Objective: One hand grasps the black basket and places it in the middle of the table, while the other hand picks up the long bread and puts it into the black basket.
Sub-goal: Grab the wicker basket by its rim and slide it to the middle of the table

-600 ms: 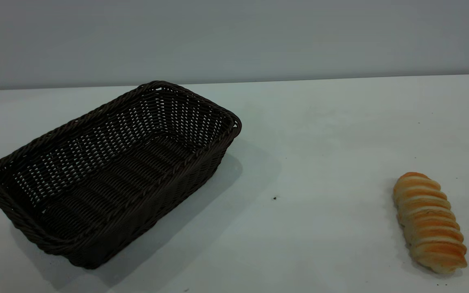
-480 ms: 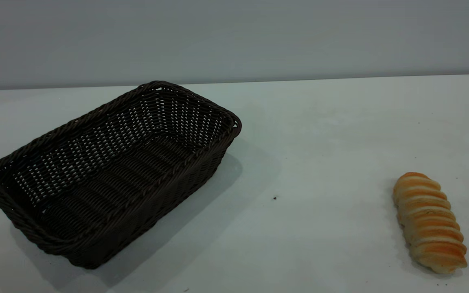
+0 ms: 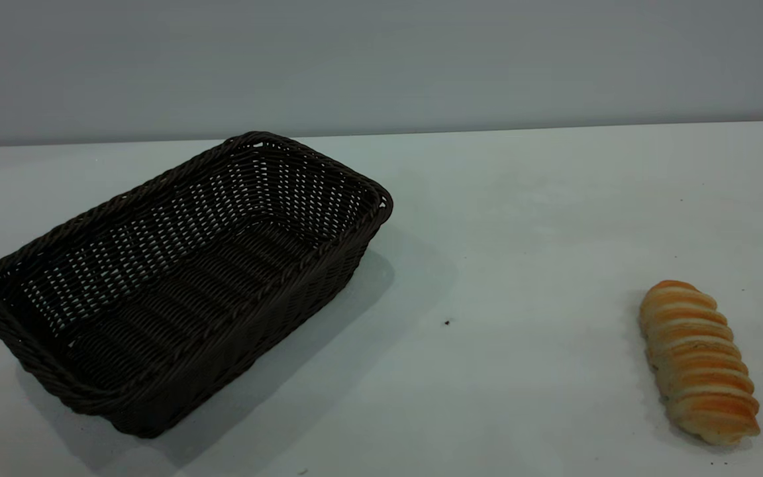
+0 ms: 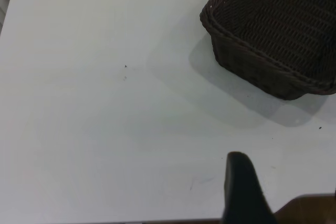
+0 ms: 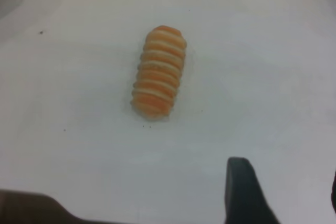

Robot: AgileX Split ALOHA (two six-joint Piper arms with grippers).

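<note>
Inspecting at the outset: nothing grasped yet. Find the black basket [image 3: 183, 278] empty, lying askew on the left part of the counter [image 3: 520, 218], short of the middle. Find the long bread [image 3: 698, 361] flat on the counter at the right, well apart from the basket. See the left claw [image 4: 239, 184] above bare counter near a basket corner, not touching; it is open. See the right claw [image 5: 285, 169] spread open, holding nothing, poised above the counter near the bread. Judge the basket approach as not yet begun. Recommend pinching the braided rim at mid-side, not at a corner, to limit swinging; lift little, or slide. Recommend closing across the loaf's narrow width, along a ridge groove; glossy surface, likely slippery.
</note>
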